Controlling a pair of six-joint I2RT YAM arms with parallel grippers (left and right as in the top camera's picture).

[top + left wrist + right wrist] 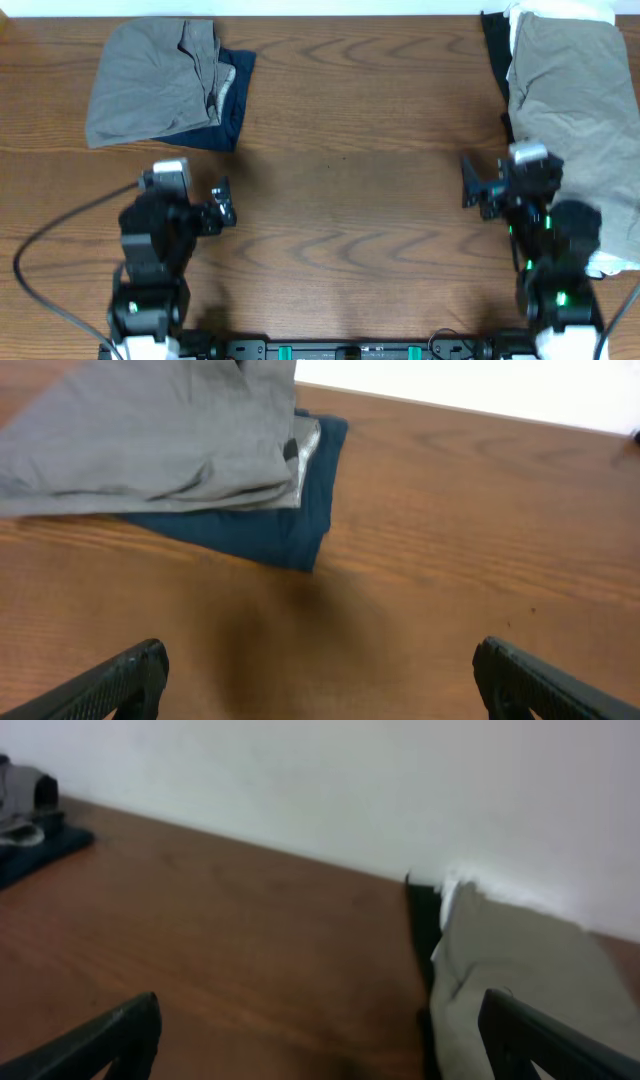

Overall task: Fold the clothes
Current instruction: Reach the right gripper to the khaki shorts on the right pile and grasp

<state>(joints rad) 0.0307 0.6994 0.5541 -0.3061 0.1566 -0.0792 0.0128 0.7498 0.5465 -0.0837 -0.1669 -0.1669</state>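
Wooden table (340, 200), navy piece (233, 108) mostly under grey garment (150, 80), khaki pile (565, 100) cropped.

L arm (150, 240), R arm (555, 235), L gripper (225, 203), R gripper (470, 184) blk; grey wrist cams (170, 176); blk cable (45, 255) near-left; green LEDs (560, 298) on R arm.

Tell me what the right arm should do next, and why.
Probably reach the right claw to the khaki shorts beside it: it is open and empty, the shorts look unfolded, and the grey garment on the navy garment looks folded.
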